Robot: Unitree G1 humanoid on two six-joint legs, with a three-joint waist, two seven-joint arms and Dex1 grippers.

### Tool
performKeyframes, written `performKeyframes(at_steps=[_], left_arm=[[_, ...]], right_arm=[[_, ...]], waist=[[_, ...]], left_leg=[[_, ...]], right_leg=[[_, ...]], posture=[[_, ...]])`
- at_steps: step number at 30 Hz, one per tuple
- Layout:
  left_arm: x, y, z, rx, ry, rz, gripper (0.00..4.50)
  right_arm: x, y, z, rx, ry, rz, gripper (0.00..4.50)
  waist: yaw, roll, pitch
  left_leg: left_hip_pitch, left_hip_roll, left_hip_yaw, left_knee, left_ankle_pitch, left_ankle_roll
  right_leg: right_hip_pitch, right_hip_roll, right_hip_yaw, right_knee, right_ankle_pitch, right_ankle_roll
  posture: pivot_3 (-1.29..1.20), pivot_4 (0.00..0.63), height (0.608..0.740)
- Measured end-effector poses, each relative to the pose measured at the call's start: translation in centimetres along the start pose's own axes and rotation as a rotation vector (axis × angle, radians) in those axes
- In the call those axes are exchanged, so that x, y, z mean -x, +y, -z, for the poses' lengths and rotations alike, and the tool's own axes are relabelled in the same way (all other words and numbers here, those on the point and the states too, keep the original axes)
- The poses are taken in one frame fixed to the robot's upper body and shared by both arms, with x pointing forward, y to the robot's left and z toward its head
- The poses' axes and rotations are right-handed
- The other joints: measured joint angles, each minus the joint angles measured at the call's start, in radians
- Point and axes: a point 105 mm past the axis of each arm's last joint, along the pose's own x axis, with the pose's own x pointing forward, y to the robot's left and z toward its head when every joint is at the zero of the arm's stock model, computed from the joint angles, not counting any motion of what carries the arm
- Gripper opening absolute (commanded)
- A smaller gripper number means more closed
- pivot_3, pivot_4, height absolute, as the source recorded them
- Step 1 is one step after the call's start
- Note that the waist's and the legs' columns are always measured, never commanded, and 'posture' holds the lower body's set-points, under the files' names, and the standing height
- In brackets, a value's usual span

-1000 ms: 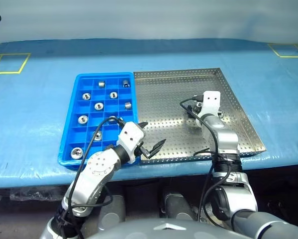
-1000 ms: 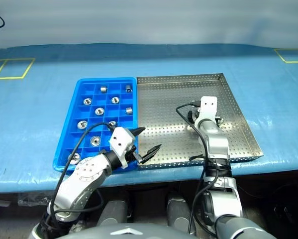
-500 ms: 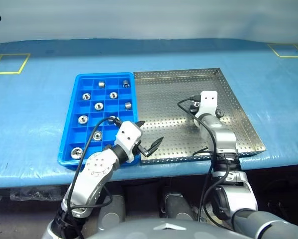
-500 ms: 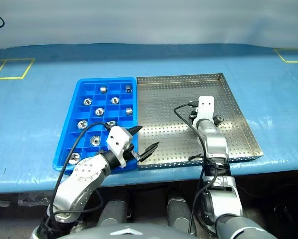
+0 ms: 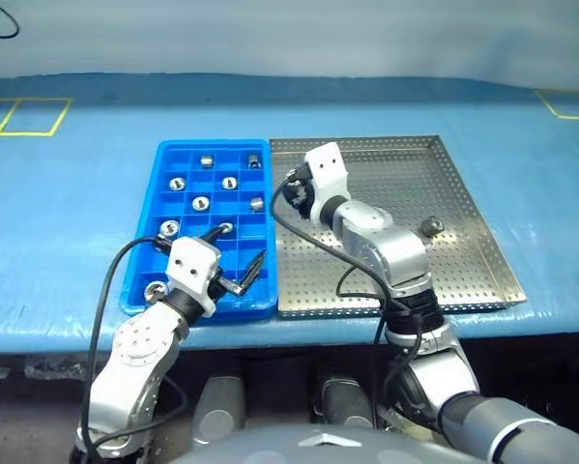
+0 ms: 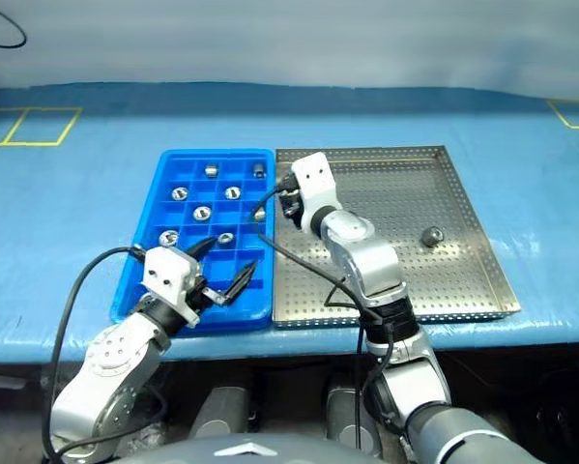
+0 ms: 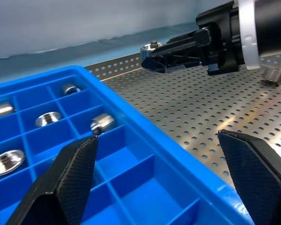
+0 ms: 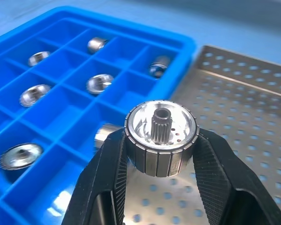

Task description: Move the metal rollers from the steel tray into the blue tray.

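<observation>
Rollers sit in two containers on the blue table cover (image 5: 67, 203), and I go through them from the biggest thing down. The steel tray (image 5: 463, 261) takes up the centre-right of the head views, its perforated floor almost bare: one loose roller (image 5: 430, 226) lies toward its right side, well apart from everything else. Touching the steel tray's left rim is the narrower blue tray (image 5: 142, 259), left of centre. Its grid holds nine metal rollers (image 5: 201, 204) that I can count, each alone in its own square cell, most of them in the upper and middle rows, plus one in the lower-left corner cell beside my left wrist; some stand with the dark hole up, some lie on their sides.

My right gripper (image 5: 291, 191) hangs over the seam between the two trays, near the upper part of the blue tray's right edge. Its black fingers (image 8: 107, 168) are clamped on one roller (image 8: 162, 137), gripped by its ribbed sides with the toothed hub facing the wrist camera. My left gripper (image 5: 239, 259) hovers over the blue tray's lower right cells, fingers spread wide with nothing between them.
</observation>
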Motion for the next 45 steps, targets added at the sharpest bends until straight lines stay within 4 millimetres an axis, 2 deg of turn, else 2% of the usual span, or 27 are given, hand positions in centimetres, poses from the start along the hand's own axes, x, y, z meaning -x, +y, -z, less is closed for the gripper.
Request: performKeyframes(at_steps=[5,9,14,22,23,29,31,32,34,39,42,45], left_arm=[[1.4,0.5,-0.2,-0.008,0.005,-0.05,4.5],[1.6,0.6,-0.2,-0.007,0.009,-0.062,4.5],[1.7,0.6,0.0,0.0,0.015,-0.064,4.5],[1.1,0.2,-0.7,-0.003,-0.016,-0.036,4.5],[1.1,0.1,-0.8,-0.003,-0.019,-0.032,4.5],[0.3,-0.7,-1.2,-0.006,-0.038,0.028,4.5],[0.0,-0.9,-1.2,-0.007,-0.042,0.05,4.5],[-0.3,-0.9,-1.2,-0.008,-0.043,0.059,4.5],[-0.8,-1.2,-1.2,-0.009,-0.043,0.086,4.5],[-1.8,-1.8,-1.3,-0.004,-0.051,0.145,4.5],[-2.5,-2.6,-1.2,0.005,-0.05,0.193,4.5],[-3.0,-3.2,-1.2,0.019,-0.057,0.225,4.5]], right_arm=[[0.0,4.2,0.6,0.075,0.085,-0.174,1.68],[0.4,5.8,1.5,0.13,0.173,-0.248,1.68],[1.1,6.7,2.7,0.169,0.261,-0.308,1.68],[1.8,6.4,3.7,0.251,0.328,-0.302,1.68],[1.9,6.4,3.8,0.258,0.329,-0.3,2.43],[2.0,6.7,3.7,0.239,0.304,-0.297,4.38],[2.0,6.5,3.3,0.188,0.262,-0.272,4.49],[1.9,5.8,2.9,0.152,0.233,-0.234,4.49],[2.0,2.9,2.0,0.05,0.149,-0.105,4.49],[3.9,-5.5,-0.7,-0.101,-0.105,0.315,4.49],[6.0,-10.4,0.2,-0.119,-0.157,0.598,4.49],[7.8,-13.8,2.6,-0.129,-0.136,0.839,4.49]], waist=[[0.019,-0.001,0.0],[0.033,-0.001,0.0],[0.039,-0.001,0.0],[0.044,-0.002,0.0],[0.044,-0.002,0.0],[0.046,-0.003,-0.001],[0.046,-0.003,-0.001],[0.046,-0.003,-0.001],[0.043,-0.003,-0.001],[0.012,-0.003,-0.001],[-0.006,-0.003,-0.001],[-0.026,-0.003,-0.001]], left_leg=[[-0.001,0.0,0.0,0.0,0.0,0.0],[-0.001,0.001,0.0,0.0,0.0,0.0],[-0.003,0.0,0.0,0.0,0.0,0.0],[-0.003,0.0,0.0,0.0,0.0,0.0],[-0.003,0.0,0.0,0.0,0.0,0.0],[-0.003,0.0,0.0,0.001,0.0,0.0],[-0.004,0.0,0.0,0.001,0.0,0.0],[-0.004,0.0,0.0,0.002,0.0,0.0],[-0.005,0.0,0.0,0.003,0.0,0.0],[-0.006,0.0,0.0,0.002,0.0,0.0],[-0.006,0.0,0.0,0.001,0.0,0.0],[-0.006,-0.001,0.0,0.001,0.0,0.001]], right_leg=[[-0.001,-0.001,0.0,-0.001,0.0,0.0],[-0.002,0.0,-0.001,0.0,0.0,0.0],[-0.003,-0.001,-0.001,-0.001,0.0,0.0],[-0.003,-0.001,-0.002,-0.002,0.0,0.0],[-0.003,-0.001,-0.002,-0.002,0.0,0.0],[-0.003,-0.001,-0.002,-0.002,0.0,0.0],[-0.003,-0.001,-0.002,-0.002,0.0,0.0],[-0.003,-0.001,-0.002,-0.002,0.0,0.0],[-0.003,-0.001,-0.002,-0.003,0.001,0.001],[-0.004,0.0,-0.002,-0.003,0.001,0.002],[-0.004,0.0,-0.001,-0.003,0.002,0.003],[-0.004,0.0,0.0,-0.003,0.004,0.004]], posture=[[0.29,0.15,0.74],[0.29,0.15,0.74],[0.28,0.15,0.74],[0.24,0.15,0.74],[0.24,0.15,0.74],[0.18,0.15,0.74],[0.15,0.15,0.74],[0.14,0.15,0.74],[0.12,0.15,0.74],[0.08,0.15,0.74],[0.05,0.15,0.74],[0.04,0.15,0.74]])
